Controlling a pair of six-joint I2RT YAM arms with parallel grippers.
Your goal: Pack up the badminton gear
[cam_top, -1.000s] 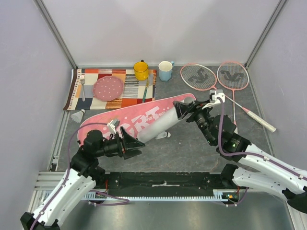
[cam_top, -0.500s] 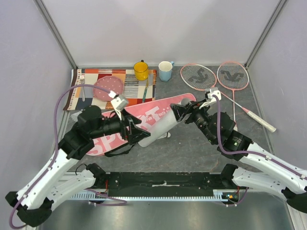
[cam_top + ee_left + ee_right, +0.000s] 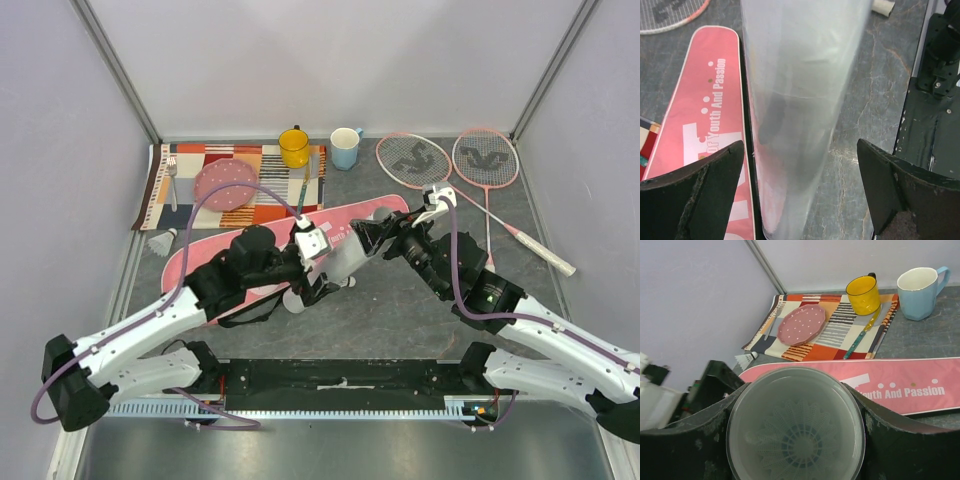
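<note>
My right gripper (image 3: 378, 235) is shut on the upper end of the long white tube (image 3: 342, 262) and holds it slanted over the pink SPORT racket bag (image 3: 190, 268). In the right wrist view its fingers clamp the tube's cap (image 3: 796, 410), and a white shuttlecock shows inside. My left gripper (image 3: 318, 280) is open, its fingers (image 3: 705, 185) wide on either side of the tube's (image 3: 795, 100) lower part, not touching it. Two pink rackets (image 3: 415, 160) lie at the back right. One loose shuttlecock (image 3: 163, 241) lies at the left, another (image 3: 347, 282) beside the tube.
A striped placemat (image 3: 275, 190) at the back left carries a pink dotted plate (image 3: 225, 184), a fork and a knife. A yellow mug (image 3: 294, 147) and a blue mug (image 3: 345, 147) stand behind the bag. Grey walls enclose three sides.
My left arm has swung from the near left across the bag to the tube, and its open fingers now straddle it. My right gripper has kept hold of the tube, hardly moving.
</note>
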